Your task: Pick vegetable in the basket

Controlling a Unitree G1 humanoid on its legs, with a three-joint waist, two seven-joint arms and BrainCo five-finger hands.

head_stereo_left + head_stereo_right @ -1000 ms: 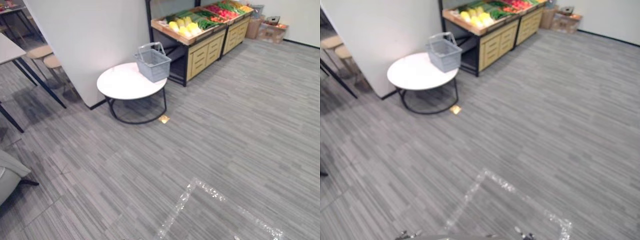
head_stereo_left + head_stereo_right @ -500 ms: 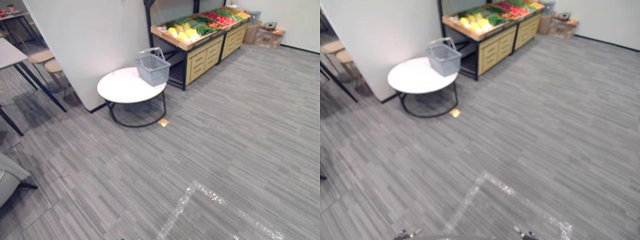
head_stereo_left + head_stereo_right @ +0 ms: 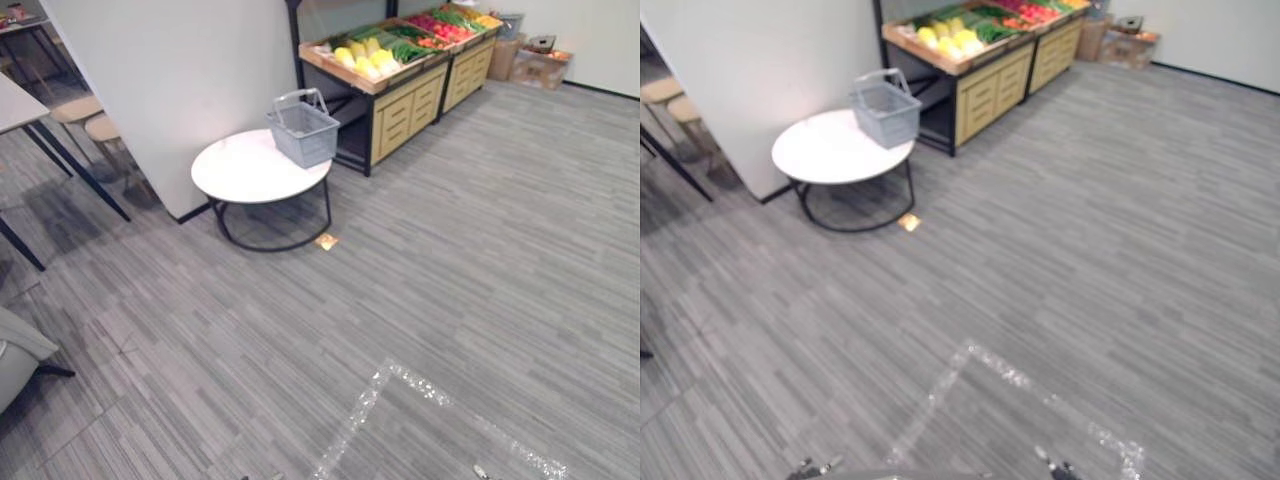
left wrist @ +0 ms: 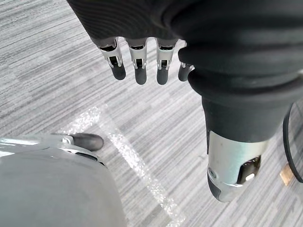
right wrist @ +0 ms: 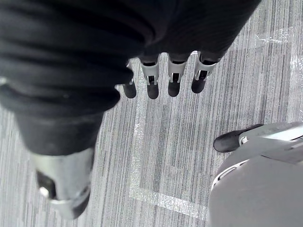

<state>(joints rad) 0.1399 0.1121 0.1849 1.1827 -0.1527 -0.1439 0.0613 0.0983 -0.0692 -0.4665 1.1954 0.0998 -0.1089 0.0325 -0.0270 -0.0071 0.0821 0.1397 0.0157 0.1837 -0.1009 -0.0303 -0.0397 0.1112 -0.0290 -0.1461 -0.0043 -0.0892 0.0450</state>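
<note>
A grey plastic basket (image 3: 304, 129) stands on the far edge of a round white table (image 3: 240, 175), its handle up. Behind it a wooden produce stand (image 3: 385, 72) holds yellow vegetables (image 3: 360, 55), green ones (image 3: 405, 45) and red ones (image 3: 432, 24). Both hands hang far from these, over bare carpet. My left hand (image 4: 137, 61) shows relaxed straight fingers and holds nothing. My right hand (image 5: 161, 78) is the same, fingers straight and empty.
A white wall panel (image 3: 170, 80) rises left of the table. Stools (image 3: 85, 115) and dark table legs stand at far left. Cardboard boxes (image 3: 540, 60) sit at the back right. A small yellow tag (image 3: 326, 241) and shiny tape lines (image 3: 420, 385) mark the grey carpet.
The whole picture has shifted slightly, so the camera has moved; the table and basket keep their places on the floor.
</note>
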